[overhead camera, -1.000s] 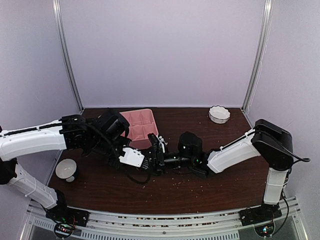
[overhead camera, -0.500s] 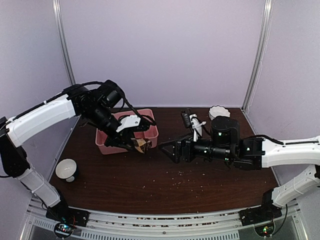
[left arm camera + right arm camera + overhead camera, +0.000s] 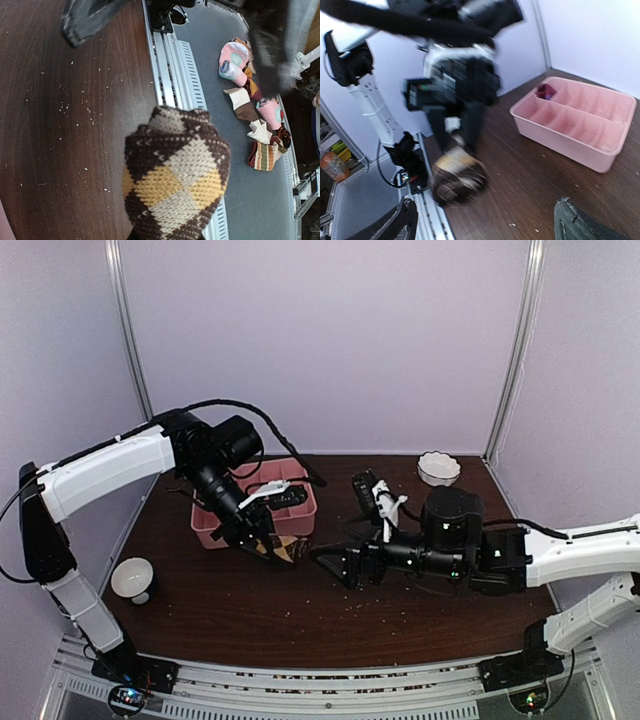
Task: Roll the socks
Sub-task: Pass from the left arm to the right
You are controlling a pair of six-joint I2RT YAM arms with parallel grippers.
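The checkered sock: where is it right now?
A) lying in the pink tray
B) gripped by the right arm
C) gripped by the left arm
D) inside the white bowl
C: the left gripper is shut on the checkered sock, clear of the pink tray.

My fixed camera sits above and behind my bases, looking down and forward over the whole table [image 3: 200, 610], well off from my left gripper [image 3: 275, 548] and right gripper [image 3: 335, 562]. My left wrist camera looks along its fingers, very near the checkered sock [image 3: 175, 190] just ahead of them, with the rail [image 3: 170, 65] beyond. My right wrist camera faces that same sock, near ahead, with the pink tray [image 3: 570, 145] to its right; the overhead view shares both.
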